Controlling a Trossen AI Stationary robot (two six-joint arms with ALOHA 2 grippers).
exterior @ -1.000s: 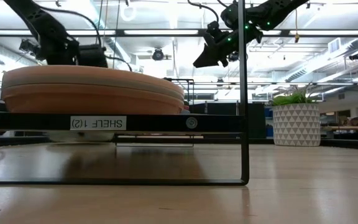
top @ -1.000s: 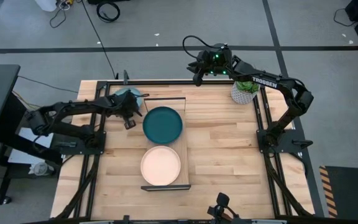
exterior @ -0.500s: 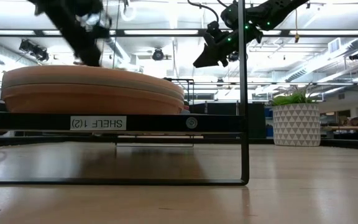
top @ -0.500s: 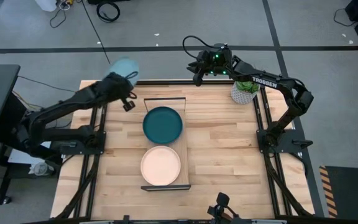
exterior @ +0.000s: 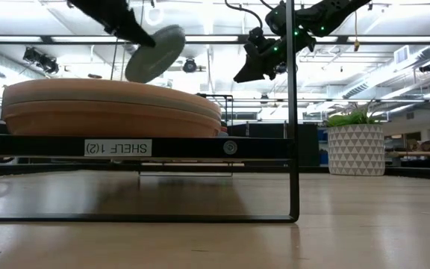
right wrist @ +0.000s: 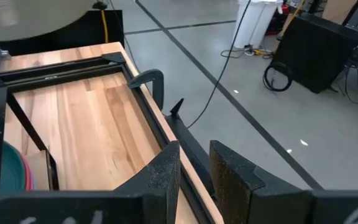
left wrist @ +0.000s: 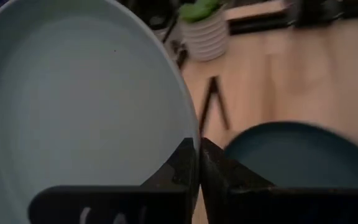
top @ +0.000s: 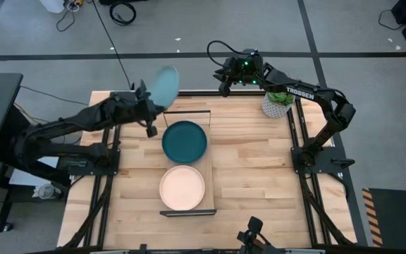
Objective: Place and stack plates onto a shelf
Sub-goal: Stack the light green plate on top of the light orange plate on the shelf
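The left end effector has its fingers pinched tight on the rim of the light blue plate, which it carries tilted in the air above the far-left part of the counter, just beside the far end of the shelf. On the shelf, the dark teal plate tops the far stack and a peach plate tops the near one; the low view shows the near stack several plates deep. The step in hand looks to be bringing the light blue plate over one of these stacks, most likely the teal one, which is closer. To do it well, the arm should level the plate before lowering, since a tilted plate would strike the stack edge-first and could slide. The carried plate should be centred over the teal plate so the rims nest, and its path kept clear of the black wire frame at the shelf's far end. The grip is on one edge only, so a slow descent and release only once the plate rests flat would be wise. The right end effector waits well apart above the counter's far edge, its fingers partly open and holding nothing.
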